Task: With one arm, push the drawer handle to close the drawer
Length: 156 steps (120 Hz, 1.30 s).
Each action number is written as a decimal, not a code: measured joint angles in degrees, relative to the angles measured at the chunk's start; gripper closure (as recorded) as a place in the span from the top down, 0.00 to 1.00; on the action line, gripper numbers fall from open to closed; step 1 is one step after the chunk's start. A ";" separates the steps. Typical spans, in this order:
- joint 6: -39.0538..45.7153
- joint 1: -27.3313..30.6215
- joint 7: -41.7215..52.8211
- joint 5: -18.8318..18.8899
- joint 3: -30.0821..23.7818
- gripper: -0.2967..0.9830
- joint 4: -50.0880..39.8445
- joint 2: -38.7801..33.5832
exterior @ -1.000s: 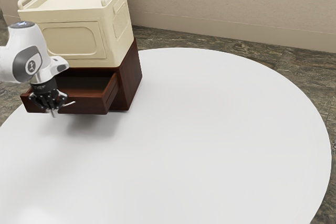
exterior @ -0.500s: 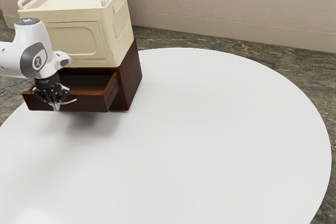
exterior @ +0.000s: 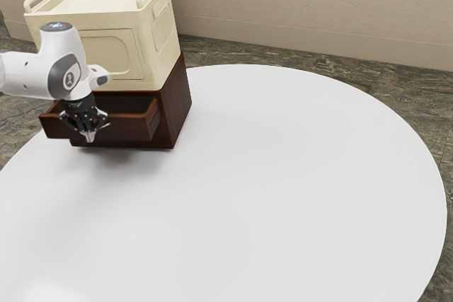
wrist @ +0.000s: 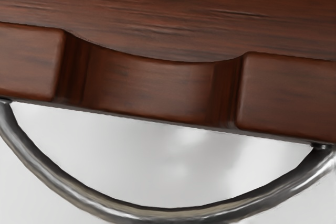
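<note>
The handle lies right at your gripper, its long span along the open drawer; your push should run square to that, toward the cabinet. You can't tell whether the jaws are apart or together.

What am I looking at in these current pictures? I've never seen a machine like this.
It is a simulated robot arm ending in a black claw. The exterior view is taken from the arm's side; the wrist view comes from a camera on its hand.

On the round white table stands a dark red-brown cabinet with a cream box on top. The cabinet's drawer is partly open, and the claw is at its front. The wrist view looks down on that front and its curved metal handle. Whether the claw grips the handle, I cannot tell.
</note>
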 joint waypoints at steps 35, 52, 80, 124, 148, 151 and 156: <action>0.31 2.52 1.53 -0.11 -2.26 0.15 4.15 2.27; 1.42 4.74 2.19 -0.06 -4.43 0.16 5.16 2.80; 2.28 7.56 3.10 0.03 -7.39 0.15 8.85 5.30; 3.16 10.77 4.44 0.12 -11.54 0.15 13.19 8.24; 3.17 11.41 5.03 0.17 -11.51 0.15 15.06 9.85; 3.16 11.51 5.10 0.16 -11.52 0.15 15.30 10.08; 3.16 11.62 5.22 0.14 -11.55 0.15 15.73 10.43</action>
